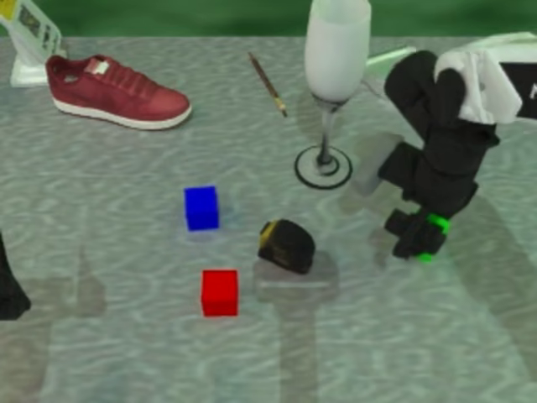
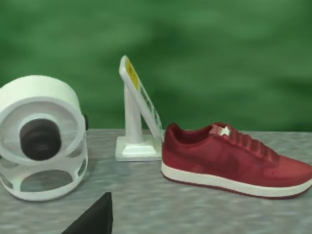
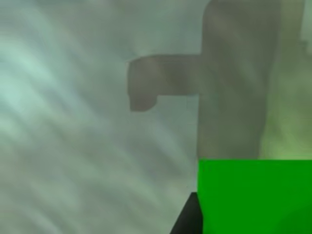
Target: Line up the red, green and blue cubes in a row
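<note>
The blue cube (image 1: 201, 207) sits left of the table's middle, with the red cube (image 1: 220, 292) a little nearer the front edge. Off to the right, my right gripper (image 1: 417, 237) points down and is shut on the green cube (image 1: 435, 225), held above the table. In the right wrist view the green cube (image 3: 253, 195) fills the corner beside one dark finger (image 3: 187, 220), with the arm's shadow on the table below. My left gripper (image 1: 10, 294) is parked at the left edge, open, with one fingertip (image 2: 97, 219) showing and nothing by it.
A black-and-yellow tape measure (image 1: 287, 245) lies between the red cube and the right gripper. A tall wine glass (image 1: 336, 50), a pencil (image 1: 267, 82), a dark red sneaker (image 1: 117, 91) and a white card stand (image 1: 33, 38) are at the back. A white roll (image 2: 41, 136) stands near the left arm.
</note>
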`<state>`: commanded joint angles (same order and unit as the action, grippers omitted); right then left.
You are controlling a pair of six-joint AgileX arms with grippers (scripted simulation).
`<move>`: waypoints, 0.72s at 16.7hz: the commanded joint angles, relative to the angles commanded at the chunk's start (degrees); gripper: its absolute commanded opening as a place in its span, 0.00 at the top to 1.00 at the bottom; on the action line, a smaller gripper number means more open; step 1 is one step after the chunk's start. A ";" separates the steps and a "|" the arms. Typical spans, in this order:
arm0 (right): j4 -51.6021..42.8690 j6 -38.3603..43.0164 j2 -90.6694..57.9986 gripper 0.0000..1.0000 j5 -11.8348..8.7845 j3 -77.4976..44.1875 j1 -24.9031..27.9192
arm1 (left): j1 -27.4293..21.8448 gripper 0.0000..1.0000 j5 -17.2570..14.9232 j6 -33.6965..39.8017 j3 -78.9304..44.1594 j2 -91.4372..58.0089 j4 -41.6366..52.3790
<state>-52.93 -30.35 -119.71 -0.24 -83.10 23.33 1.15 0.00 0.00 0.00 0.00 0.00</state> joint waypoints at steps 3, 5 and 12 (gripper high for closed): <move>-5.92 -0.09 2.33 1.00 0.01 -3.29 0.23 | 0.00 0.00 0.00 0.00 0.00 0.00 0.00; -7.96 -0.12 3.42 1.00 0.01 -4.59 0.32 | 0.00 0.00 0.00 0.00 0.00 0.00 0.00; -8.83 -1.33 2.53 1.00 -0.04 -6.09 2.17 | 0.00 0.00 0.00 0.00 0.00 0.00 0.00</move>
<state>-61.77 -31.68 -117.19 -0.29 -89.19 25.50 1.15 0.00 0.00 0.00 0.00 0.00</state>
